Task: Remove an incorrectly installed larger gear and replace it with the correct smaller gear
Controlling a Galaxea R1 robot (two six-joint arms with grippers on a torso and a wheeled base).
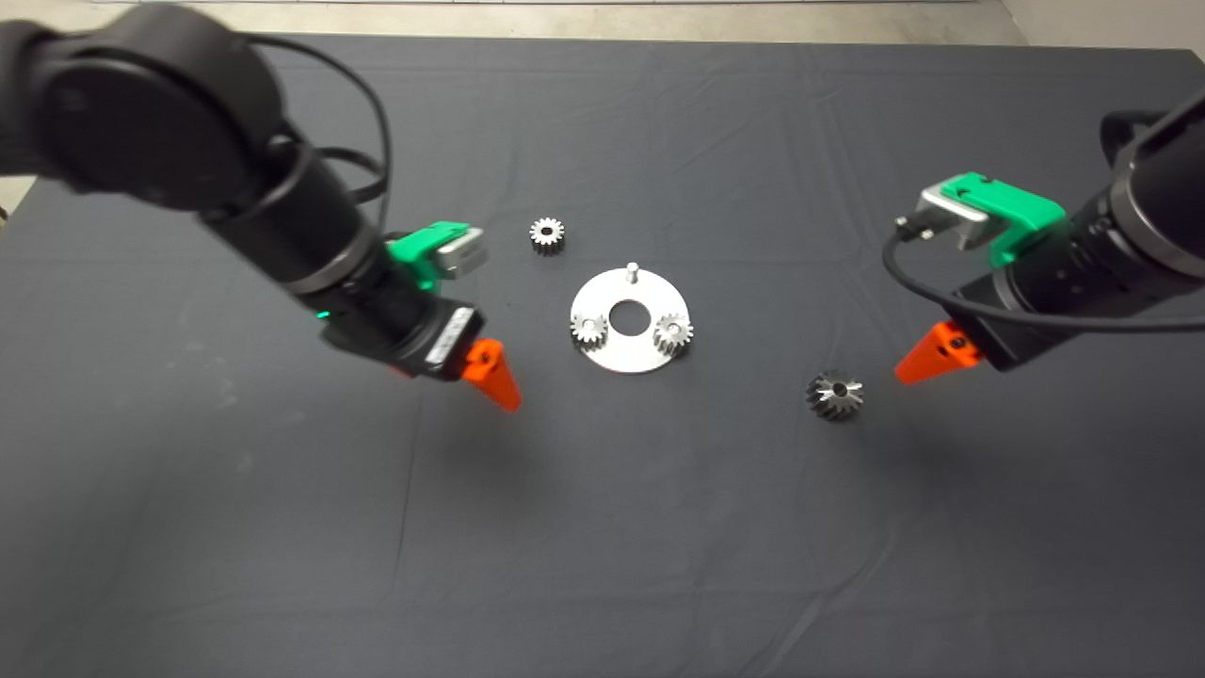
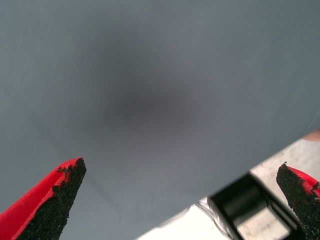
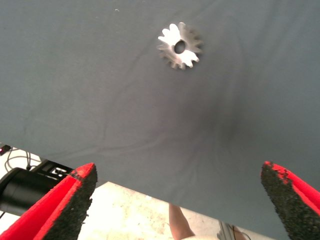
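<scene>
The larger gear (image 1: 834,394) lies on the dark mat to the right of the round silver plate (image 1: 617,356); in the right wrist view it (image 3: 180,46) shows its star-like top face. My right gripper (image 1: 927,356) hovers open just right of it, with nothing between its fingers (image 3: 80,200). On the mat behind the plate, to its left, sits the smaller gear (image 1: 547,234). A bare pin (image 1: 633,272) stands at the plate's far edge. To the left of the plate my left gripper (image 1: 494,375) is open and empty over bare mat (image 2: 180,167).
Two small gears with shiny pins (image 1: 588,328) (image 1: 673,331) sit on the plate beside its centre hole. Past the mat's edge, the wrist views show pale floor with a black box (image 2: 245,205) and black equipment with cables (image 3: 20,185).
</scene>
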